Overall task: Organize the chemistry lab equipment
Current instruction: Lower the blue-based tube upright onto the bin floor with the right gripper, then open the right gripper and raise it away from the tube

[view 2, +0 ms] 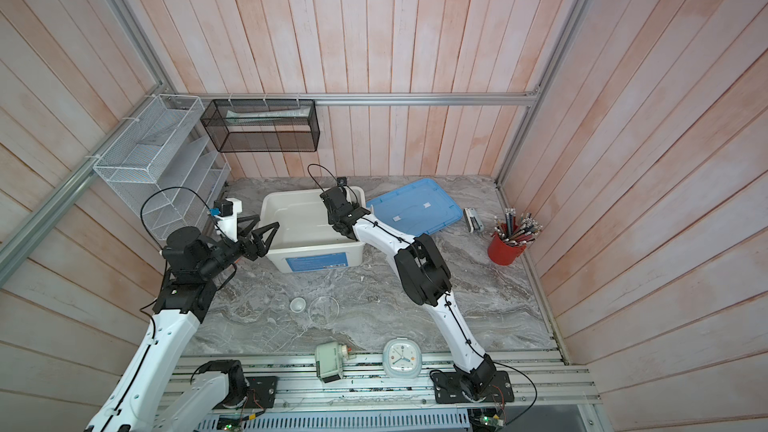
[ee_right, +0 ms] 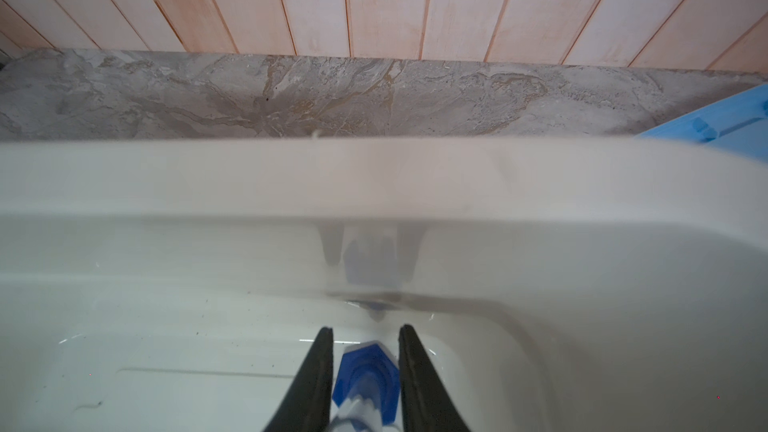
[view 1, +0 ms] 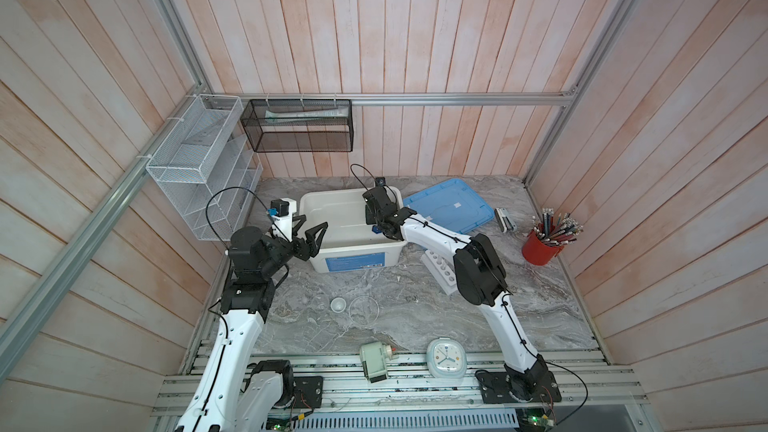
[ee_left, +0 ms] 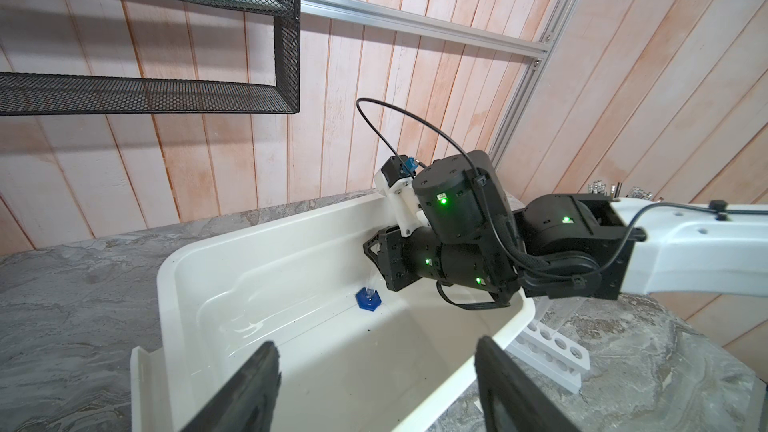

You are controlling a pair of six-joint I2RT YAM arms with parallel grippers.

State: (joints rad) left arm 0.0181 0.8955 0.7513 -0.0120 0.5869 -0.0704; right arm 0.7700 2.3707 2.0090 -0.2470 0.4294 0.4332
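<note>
A small clear cylinder with a blue base (ee_right: 365,371) (ee_left: 367,299) sits in the white bin (view 1: 353,245) (view 2: 316,245), its base on the floor near the right wall. My right gripper (ee_right: 365,328) (view 1: 374,222) reaches into the bin and is open, with one finger on each side of the cylinder. My left gripper (ee_left: 376,342) (view 1: 312,224) (view 2: 266,222) hangs open and empty over the bin's left rim. The white rack (view 1: 438,268) (ee_left: 552,347) stands right of the bin, partly hidden by my right arm. A clear round dish (view 1: 363,310) (view 2: 324,309) and a small clear cup (view 1: 338,305) (view 2: 298,305) lie on the counter in front.
The blue lid (view 1: 449,205) lies behind the bin on the right, with a stapler (view 1: 505,220) beside it. A red cup of pencils (view 1: 540,249) stands at the right edge. A clock (view 1: 445,358) and a white device (view 1: 374,361) sit at the front edge. Wire baskets (view 1: 199,168) hang on the left wall.
</note>
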